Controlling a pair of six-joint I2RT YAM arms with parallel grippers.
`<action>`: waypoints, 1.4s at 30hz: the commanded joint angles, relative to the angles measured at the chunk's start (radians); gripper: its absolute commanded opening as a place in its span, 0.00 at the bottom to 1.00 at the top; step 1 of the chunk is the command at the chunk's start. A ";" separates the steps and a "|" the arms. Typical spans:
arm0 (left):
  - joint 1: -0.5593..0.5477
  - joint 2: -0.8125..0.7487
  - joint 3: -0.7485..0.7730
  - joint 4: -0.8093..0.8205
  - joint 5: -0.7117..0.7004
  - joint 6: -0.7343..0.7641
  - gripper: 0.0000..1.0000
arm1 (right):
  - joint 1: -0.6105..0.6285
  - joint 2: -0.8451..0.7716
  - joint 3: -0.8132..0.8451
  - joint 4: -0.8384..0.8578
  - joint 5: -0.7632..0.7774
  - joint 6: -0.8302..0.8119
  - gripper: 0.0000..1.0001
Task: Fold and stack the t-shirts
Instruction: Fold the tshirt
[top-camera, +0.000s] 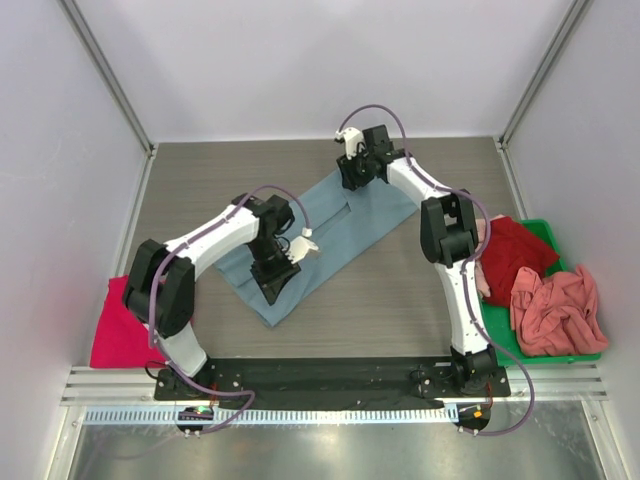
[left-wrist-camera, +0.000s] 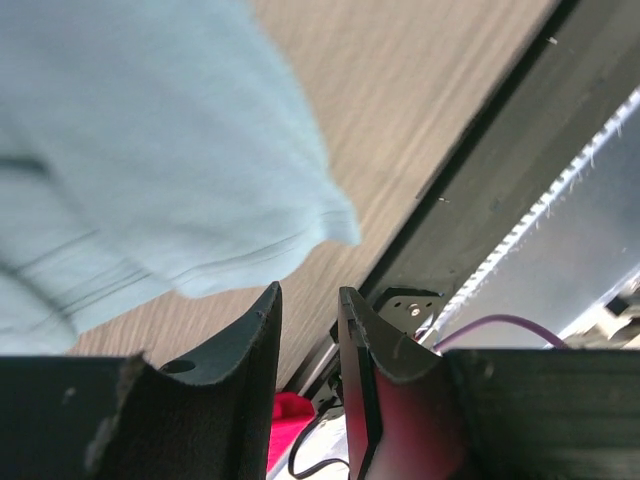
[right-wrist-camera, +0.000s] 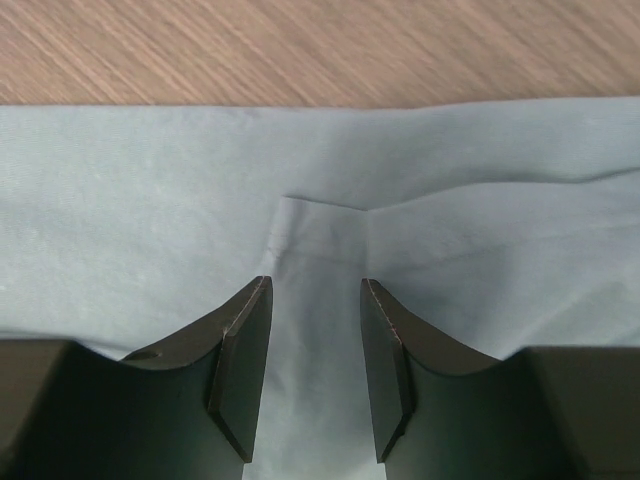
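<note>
A dusty grey-blue t-shirt (top-camera: 330, 230) lies flat and diagonal on the table's middle. My left gripper (top-camera: 272, 288) hovers over its near left end, jaws a little apart and empty. In the left wrist view the gripper (left-wrist-camera: 308, 290) points past the shirt's hem corner (left-wrist-camera: 200, 200) toward the near edge. My right gripper (top-camera: 353, 180) is over the shirt's far end. In the right wrist view it (right-wrist-camera: 316, 282) is open, just above the cloth (right-wrist-camera: 320, 230) at a small fold. A magenta-pink shirt (top-camera: 120, 325) lies folded at the left edge. A red shirt (top-camera: 515, 250) and a salmon-pink shirt (top-camera: 555, 310) lie crumpled in the bin.
A green plastic bin (top-camera: 545, 230) stands at the right edge of the wood table (top-camera: 400, 300). White walls close in the back and sides. A black base rail (left-wrist-camera: 480, 180) runs along the near edge. The magenta-pink shirt also shows in the left wrist view (left-wrist-camera: 290, 430).
</note>
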 joint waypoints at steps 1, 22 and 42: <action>0.046 -0.028 0.006 0.017 0.003 -0.018 0.30 | 0.031 0.001 0.051 0.010 0.010 0.008 0.46; 0.069 -0.049 -0.037 0.061 0.014 -0.018 0.30 | 0.061 0.072 0.087 0.016 0.096 -0.013 0.30; 0.069 -0.020 -0.006 0.069 0.012 -0.003 0.30 | 0.132 -0.111 -0.015 0.034 0.105 -0.087 0.13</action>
